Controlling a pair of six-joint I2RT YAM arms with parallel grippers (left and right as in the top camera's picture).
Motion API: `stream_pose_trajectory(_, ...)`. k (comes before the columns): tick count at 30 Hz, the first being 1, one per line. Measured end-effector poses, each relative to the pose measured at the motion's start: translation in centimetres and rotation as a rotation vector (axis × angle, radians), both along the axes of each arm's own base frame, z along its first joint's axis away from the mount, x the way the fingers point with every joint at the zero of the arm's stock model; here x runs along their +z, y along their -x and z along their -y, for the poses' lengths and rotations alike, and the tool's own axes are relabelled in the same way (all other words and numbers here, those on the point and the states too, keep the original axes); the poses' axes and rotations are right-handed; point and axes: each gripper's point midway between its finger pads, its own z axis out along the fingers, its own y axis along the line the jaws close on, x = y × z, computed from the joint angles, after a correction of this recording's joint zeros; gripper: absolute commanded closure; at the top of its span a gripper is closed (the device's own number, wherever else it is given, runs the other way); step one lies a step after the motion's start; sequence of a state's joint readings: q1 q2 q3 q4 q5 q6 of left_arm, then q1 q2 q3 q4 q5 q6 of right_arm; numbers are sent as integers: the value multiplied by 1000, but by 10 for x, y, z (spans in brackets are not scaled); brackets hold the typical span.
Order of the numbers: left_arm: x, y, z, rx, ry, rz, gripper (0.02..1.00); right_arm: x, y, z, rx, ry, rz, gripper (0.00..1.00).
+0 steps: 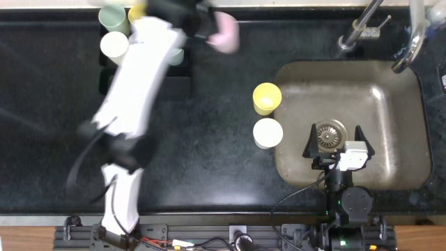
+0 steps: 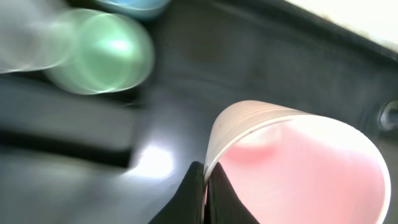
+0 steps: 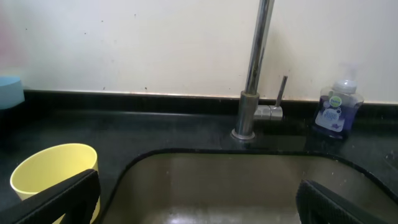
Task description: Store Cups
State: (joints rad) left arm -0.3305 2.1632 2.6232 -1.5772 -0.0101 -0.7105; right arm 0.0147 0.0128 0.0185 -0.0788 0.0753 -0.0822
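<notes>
My left gripper is shut on the rim of a pink cup, held tilted near the counter's back edge. In the top view the pink cup sits just right of a black rack at the back left. The rack holds a green cup, a white cup and a yellow one. A loose yellow cup and a loose white cup stand on the counter by the sink's left rim. My right gripper hangs open over the sink, holding nothing.
The steel sink takes up the right side, with a faucet and a blue soap bottle behind it. The dark counter between rack and sink is free. A wall rises right behind the counter.
</notes>
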Motion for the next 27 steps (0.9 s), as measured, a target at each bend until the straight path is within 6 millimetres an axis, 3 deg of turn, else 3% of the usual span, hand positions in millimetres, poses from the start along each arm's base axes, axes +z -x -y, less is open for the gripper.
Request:
stream_pose_trajectory(2,33,24,-53,104,-18,14,982,0,0,0,0,0,0,3)
stream_pose_trajectory(4,62,36,-98,204,-20,78,982,0,0,0,0,0,0,3)
stream_pose_trajectory(7,75,59,-147,323,-40,88,982,0,0,0,0,0,0,3)
stream_pose_trajectory(11,40,83,-189,433,-74,-38,982,0,0,0,0,0,0,3)
stream_pose_trajectory(16,-43,79,-227,528,-85,-167,982,0,0,0,0,0,0,3)
stream_pose_trajectory(19,-85,83,-233,547,-70,-232,982,0,0,0,0,0,0,5)
stream_pose_trajectory(22,-101,78,-235,553,-39,-226,982,0,0,0,0,0,0,3)
stream_pose_trajectory(27,-99,63,-234,546,-10,-170,982,0,0,0,0,0,0,3)
